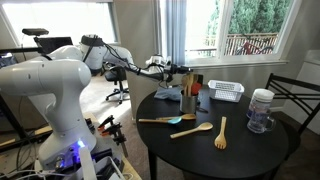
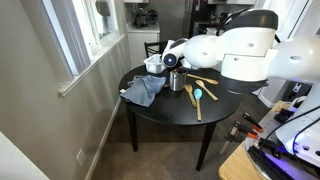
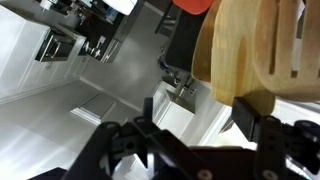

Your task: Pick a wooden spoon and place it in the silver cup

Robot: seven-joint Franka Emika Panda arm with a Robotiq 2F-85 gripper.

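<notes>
1. Wood fills the upper right of the wrist view, very close to the lens. It is judged to be several utensils standing in the cup. Two dark fingers show low in that view, one on each side. The jaws do not clamp the wood.
2. The step in hand, as judged, is to open the gripper by the utensils in the cup (image 2: 176, 82). In both exterior views the gripper hangs just above the cup.
3. Procedure for placing a spoon in the cup:
   - Centre the shaft over the cup mouth and hold it near upright.
   - Descend until the lower end is well inside the rim, then let go.
   - Withdraw straight up.
4. Caution: a spoon is long for so short a cup. Expect it to lean on the rim, and a light cup may tip. Release low and do not drop the spoon.
5. Keep clear of the blue cloth (image 2: 143, 90), which lies bunched just beside the cup.
6. The surface is a round black table (image 1: 240, 150). Nearer its front edge lie a teal-headed utensil (image 1: 165, 120), a pale spoon (image 1: 192, 130) and a slotted utensil (image 1: 221, 132). The teal-headed one is close to the cup.
7. Towards the far edge stand a white basket (image 1: 226, 90) and a lidded jar (image 1: 261, 110).
8. The room is domestic, with a black chair (image 1: 295, 95) at the table. A window (image 1: 250, 30) beyond it shows trees and a railing.
</notes>
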